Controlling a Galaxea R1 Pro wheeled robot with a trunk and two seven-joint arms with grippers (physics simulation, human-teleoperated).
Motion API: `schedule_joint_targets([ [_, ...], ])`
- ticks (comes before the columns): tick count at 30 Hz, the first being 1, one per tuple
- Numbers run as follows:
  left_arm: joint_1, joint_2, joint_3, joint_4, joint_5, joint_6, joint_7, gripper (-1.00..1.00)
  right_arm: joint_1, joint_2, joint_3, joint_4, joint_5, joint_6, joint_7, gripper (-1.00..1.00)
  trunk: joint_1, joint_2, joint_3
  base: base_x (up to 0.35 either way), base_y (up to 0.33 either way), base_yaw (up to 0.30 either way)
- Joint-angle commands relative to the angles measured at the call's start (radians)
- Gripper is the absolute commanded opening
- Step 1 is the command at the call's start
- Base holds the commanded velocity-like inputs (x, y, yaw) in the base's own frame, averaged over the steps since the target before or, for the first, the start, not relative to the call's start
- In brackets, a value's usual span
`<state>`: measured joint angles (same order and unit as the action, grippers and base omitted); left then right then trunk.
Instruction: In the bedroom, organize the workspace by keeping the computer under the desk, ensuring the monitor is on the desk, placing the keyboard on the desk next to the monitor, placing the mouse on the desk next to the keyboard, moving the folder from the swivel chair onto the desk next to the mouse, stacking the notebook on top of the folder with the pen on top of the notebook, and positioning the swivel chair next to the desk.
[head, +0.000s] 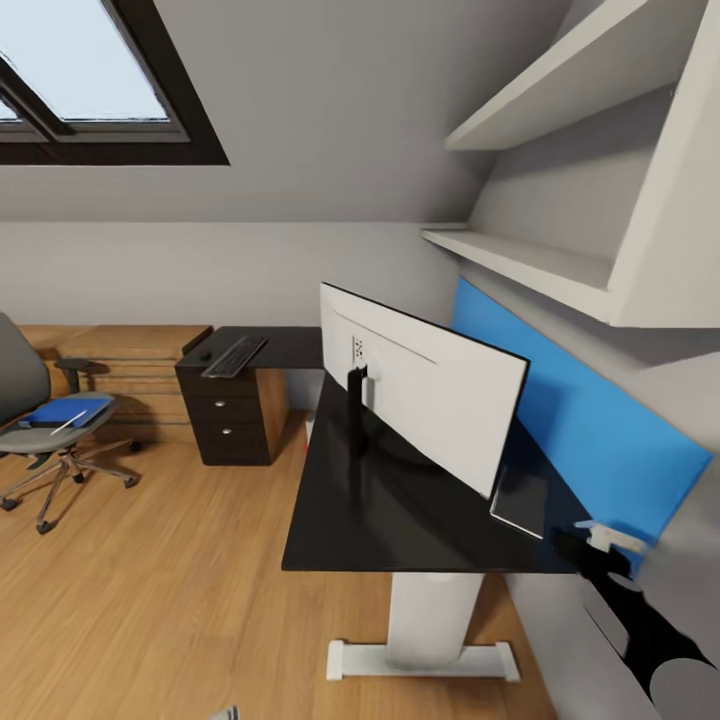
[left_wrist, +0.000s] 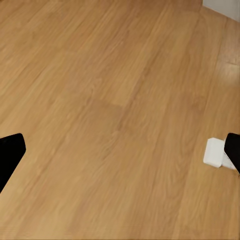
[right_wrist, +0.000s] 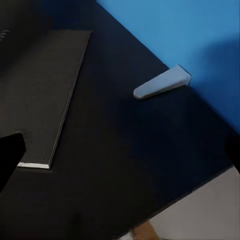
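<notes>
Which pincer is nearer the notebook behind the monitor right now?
Right. The right pincer hovers over the desk corner beside the dark notebook. The left pincer hangs over bare wood floor, off the desk.

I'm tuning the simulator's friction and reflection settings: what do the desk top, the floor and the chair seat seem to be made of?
The desk top looks like glossy black laminate or lacquer: it mirrors the monitor stand. The floor looks like satin-finished wood planks, with visible grain and seams. The swivel chair seat looks like matte grey padded fabric, though too small to confirm.
</notes>
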<state>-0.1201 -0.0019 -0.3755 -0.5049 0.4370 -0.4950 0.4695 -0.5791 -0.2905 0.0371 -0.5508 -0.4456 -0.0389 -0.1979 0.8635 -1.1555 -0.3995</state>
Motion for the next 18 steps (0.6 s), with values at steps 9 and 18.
schedule_joint_targets([
  [9,-0.001,0.000,-0.009,0.000,0.006,-0.010,0.009,1.00,-0.007,-0.010,-0.001,0.044,0.009,-0.001,0.060,1.00,0.001,-0.001,-0.001,0.154,0.000,0.000],
  [18,-0.001,0.001,-0.008,0.000,0.008,-0.007,0.007,1.00,-0.007,-0.020,-0.003,0.056,0.010,-0.003,0.063,1.00,0.001,-0.001,-0.001,0.283,0.000,0.000],
])
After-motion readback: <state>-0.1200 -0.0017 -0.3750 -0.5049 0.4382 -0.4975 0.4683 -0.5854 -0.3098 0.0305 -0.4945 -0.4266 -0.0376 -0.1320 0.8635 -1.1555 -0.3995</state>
